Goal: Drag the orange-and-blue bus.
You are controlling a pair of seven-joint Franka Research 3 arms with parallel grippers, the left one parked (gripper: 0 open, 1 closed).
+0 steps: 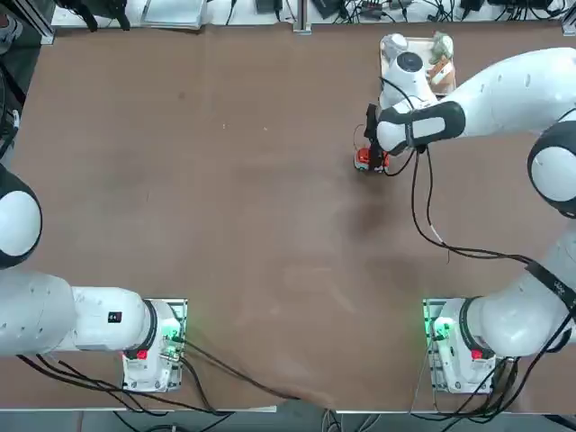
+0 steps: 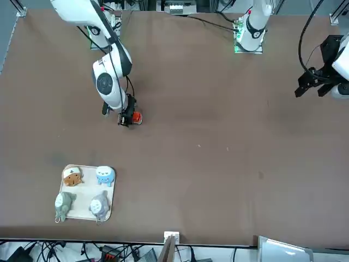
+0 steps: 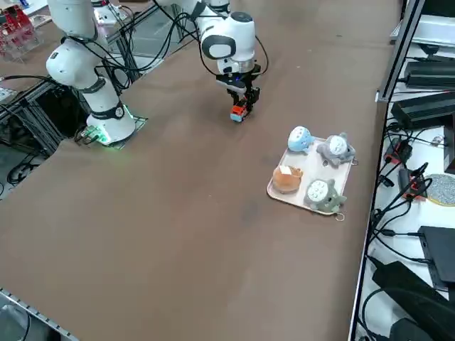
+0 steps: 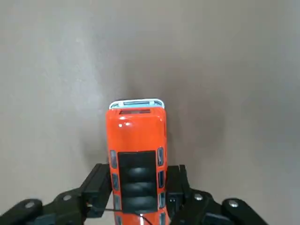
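Up close in the wrist view, the orange-and-blue bus point(image 4: 137, 157) is being squeezed between the two black fingers point(image 4: 100, 183) of the right gripper point(image 4: 137, 192). The fingers are being pressed against its long sides, near one end, so the gripper is closed on the bus. The other end, with its pale window, is being left free and is poking out past the fingers.

The bus is being kept low, at the brown table point(image 1: 225, 225). Whether its wheels are being pressed onto the top cannot be told.

The little bus is probably very light and hard, like shiny plastic. Its smooth sides may be slippery, so a firm but gentle squeeze is likely being needed. The flat long sides are looking like the best place for it to be held. If it is being pushed down too hard, it may be tipped or popped out.

Farther away, toward the far edge from the robot, a small tray point(image 2: 112, 210) is being used to hold four little figurines point(image 2: 72, 176). The tray is being kept well apart from the bus.
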